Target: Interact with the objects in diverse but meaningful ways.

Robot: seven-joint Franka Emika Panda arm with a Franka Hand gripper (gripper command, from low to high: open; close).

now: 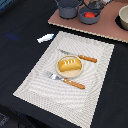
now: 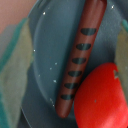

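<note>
Knife (image 1: 79,56), fork (image 1: 66,80), plate (image 1: 70,73), placemat (image 1: 35,80)

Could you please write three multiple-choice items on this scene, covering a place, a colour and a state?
1. Where is the bread loaf?
A. on the plate
B. in the pot
C. on the black cloth

2. What colour is the tomato?
A. green
B. red
C. yellow

3. How does the sausage lie?
A. on the placemat
B. on the plate
C. in the pan beside the tomato

Answers: 1 A, the loaf sits on the plate between knife and fork; 2 B, plainly red; 3 C, the wrist view shows both in the pan.
</note>
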